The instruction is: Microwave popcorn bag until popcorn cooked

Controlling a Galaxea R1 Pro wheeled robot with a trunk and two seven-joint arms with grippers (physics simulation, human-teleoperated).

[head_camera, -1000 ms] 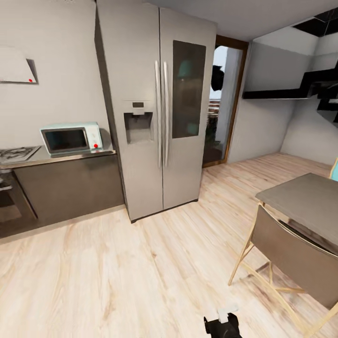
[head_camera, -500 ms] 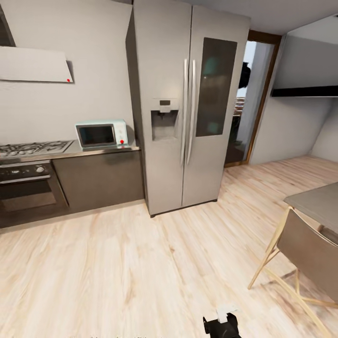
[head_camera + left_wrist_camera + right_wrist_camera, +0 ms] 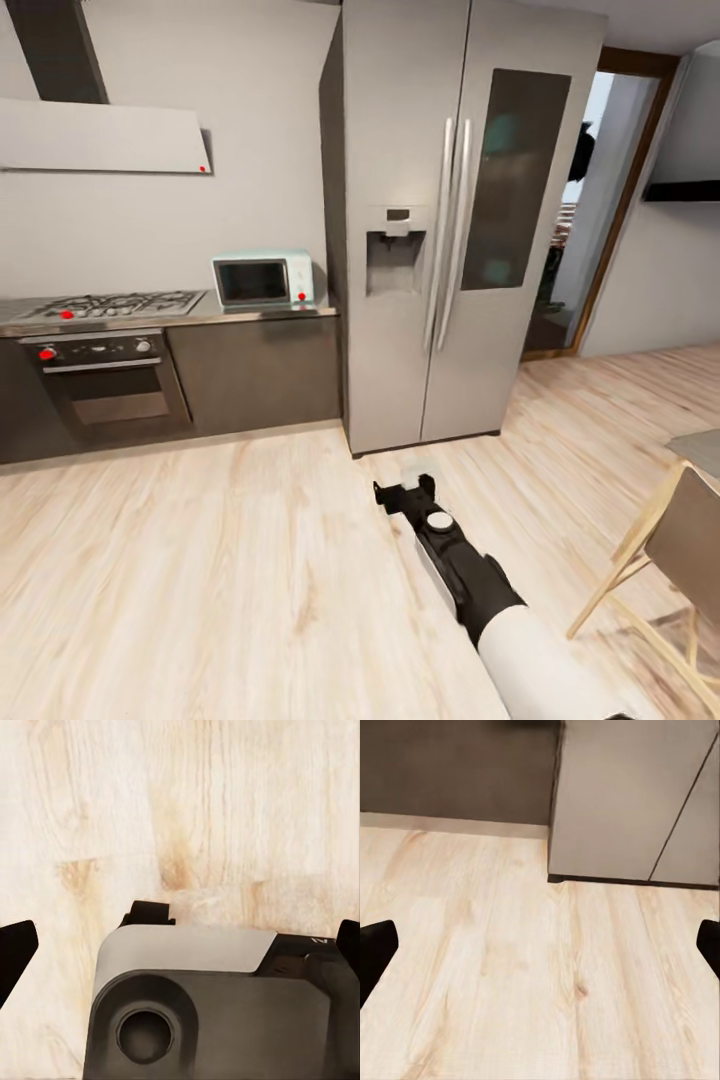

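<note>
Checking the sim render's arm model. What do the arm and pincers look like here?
In the head view, the right arm has a white, rounded upper segment, then a glossy black forearm with a white round cap on top, and a small white block near the black right pincer. In the wrist views, each pincer shows as matte black fingertips at the frame edges. No cables or readable markings are visible.

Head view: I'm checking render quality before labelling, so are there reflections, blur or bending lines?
Head view: the fridge edges splay outward, wide-angle distortion; its dark door panel carries teal reflections; the countertop shines. Right wrist view: floor grain looks soft, evenly lit, no hard shadows.
</note>
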